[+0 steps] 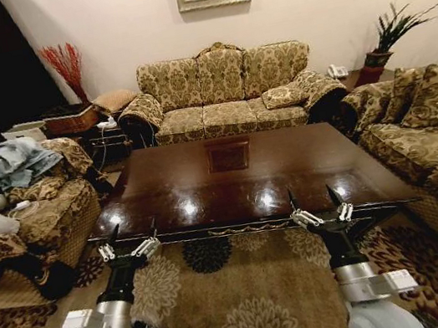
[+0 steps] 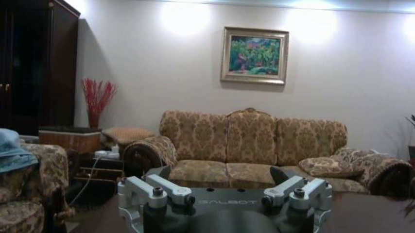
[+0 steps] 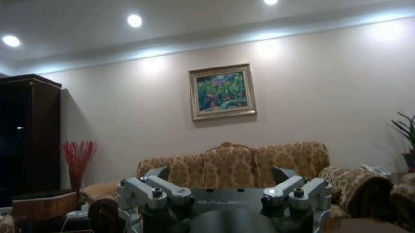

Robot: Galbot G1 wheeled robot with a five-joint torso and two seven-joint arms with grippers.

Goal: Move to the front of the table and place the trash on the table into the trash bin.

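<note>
"GALBOT" embossed on left gripper (image 2: 221,175) body; same on right gripper (image 3: 221,175).

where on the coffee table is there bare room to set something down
Nearly all of the coffee table top is bare: wide patches left and right of the square centre inlay, and the near strip ahead of the left gripper and right gripper. Crowding lies off the table: clothes heaped on the left armchair.
</note>
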